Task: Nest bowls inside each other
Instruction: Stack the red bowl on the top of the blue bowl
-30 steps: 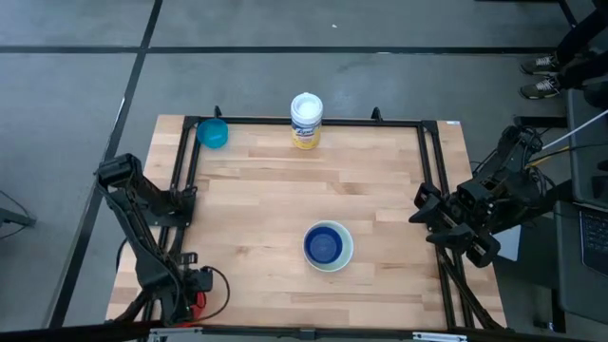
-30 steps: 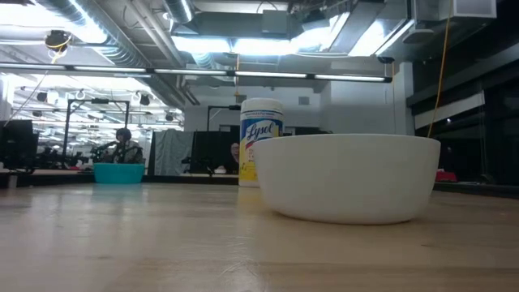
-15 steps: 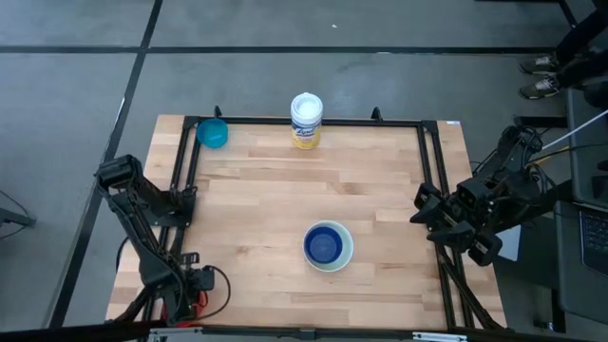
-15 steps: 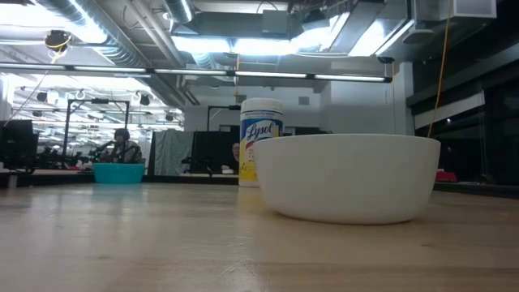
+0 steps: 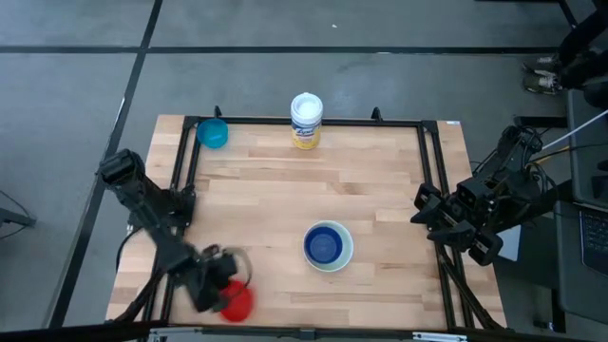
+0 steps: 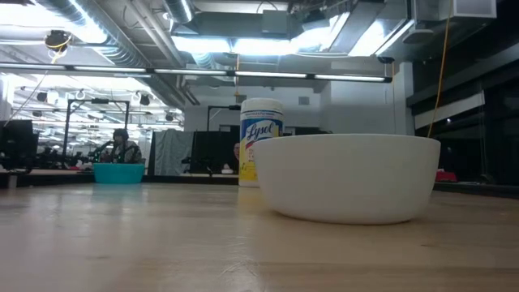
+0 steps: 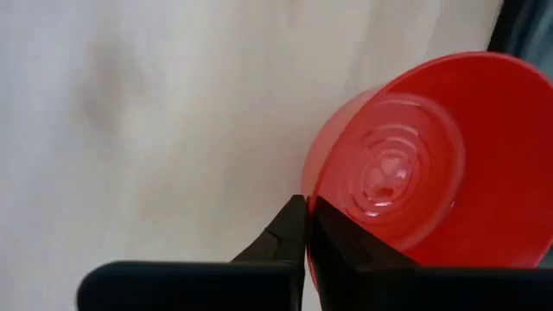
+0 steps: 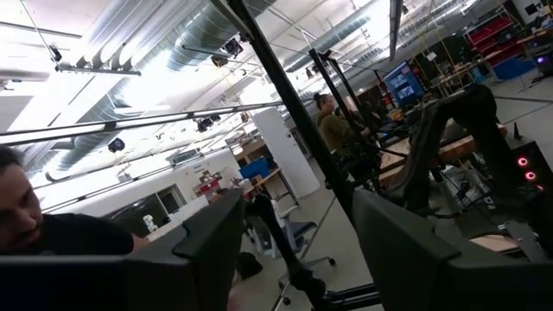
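A red bowl [image 5: 237,302] is near the table's front edge, left of centre, with my left gripper [image 7: 306,212] shut on its rim. It fills the right of the left wrist view [image 7: 415,164]. A white bowl [image 5: 348,249] stands right of centre on its base with a dark blue bowl [image 5: 325,247] nested inside. A teal bowl [image 5: 213,133] sits at the far left corner. My right gripper [image 8: 294,259] waits open and raised at the right edge [image 5: 425,204]. My left gripper pinches the red bowl's rim [image 7: 309,186] with one finger inside the bowl and one [image 7: 281,233] outside. The fingers slant down onto it from above. The bowl's mouth faces up; whether it is clear of the table cannot be told.
A white-and-yellow canister [image 5: 306,121] stands at the far edge near the middle. A black frame rail [image 5: 186,171] runs round the tabletop. In the low view the white bowl [image 6: 349,178] is close and the teal bowl [image 6: 118,172] far off.
My left gripper has swung from the near left corner toward the table's right along the near edge, and the red bowl has gone with it.
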`<act>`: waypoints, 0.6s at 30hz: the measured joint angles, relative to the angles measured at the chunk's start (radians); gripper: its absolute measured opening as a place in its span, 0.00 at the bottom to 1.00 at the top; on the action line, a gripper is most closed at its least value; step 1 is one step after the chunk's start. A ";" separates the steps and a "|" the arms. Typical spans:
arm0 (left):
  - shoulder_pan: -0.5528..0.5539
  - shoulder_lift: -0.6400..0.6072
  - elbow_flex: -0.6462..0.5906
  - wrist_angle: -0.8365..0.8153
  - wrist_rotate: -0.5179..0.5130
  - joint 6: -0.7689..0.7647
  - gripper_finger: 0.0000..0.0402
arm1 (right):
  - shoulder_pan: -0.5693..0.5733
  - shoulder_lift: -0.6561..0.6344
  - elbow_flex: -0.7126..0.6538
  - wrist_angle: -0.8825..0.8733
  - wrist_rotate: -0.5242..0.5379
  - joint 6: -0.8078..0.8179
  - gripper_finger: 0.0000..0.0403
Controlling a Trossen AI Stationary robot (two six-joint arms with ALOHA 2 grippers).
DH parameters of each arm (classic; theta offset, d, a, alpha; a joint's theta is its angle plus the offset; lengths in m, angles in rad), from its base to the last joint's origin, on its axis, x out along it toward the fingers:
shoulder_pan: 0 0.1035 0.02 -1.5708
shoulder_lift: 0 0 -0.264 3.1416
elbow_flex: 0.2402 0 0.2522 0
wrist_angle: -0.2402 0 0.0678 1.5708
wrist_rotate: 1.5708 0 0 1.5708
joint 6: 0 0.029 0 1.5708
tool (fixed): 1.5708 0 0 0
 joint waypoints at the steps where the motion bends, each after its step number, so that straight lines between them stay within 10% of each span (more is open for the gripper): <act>1: 0.049 -0.013 0.014 0.018 -0.051 0.028 0.01 | 0.000 0.000 0.000 0.000 0.000 -0.001 0.54; 7: 0.400 -0.074 0.108 0.230 -0.200 0.339 0.01 | 0.000 0.000 0.000 -0.001 0.000 -0.026 0.52; 18: 0.731 0.054 0.162 0.402 0.161 0.510 0.01 | 0.000 0.000 0.000 -0.013 -0.023 -0.034 0.54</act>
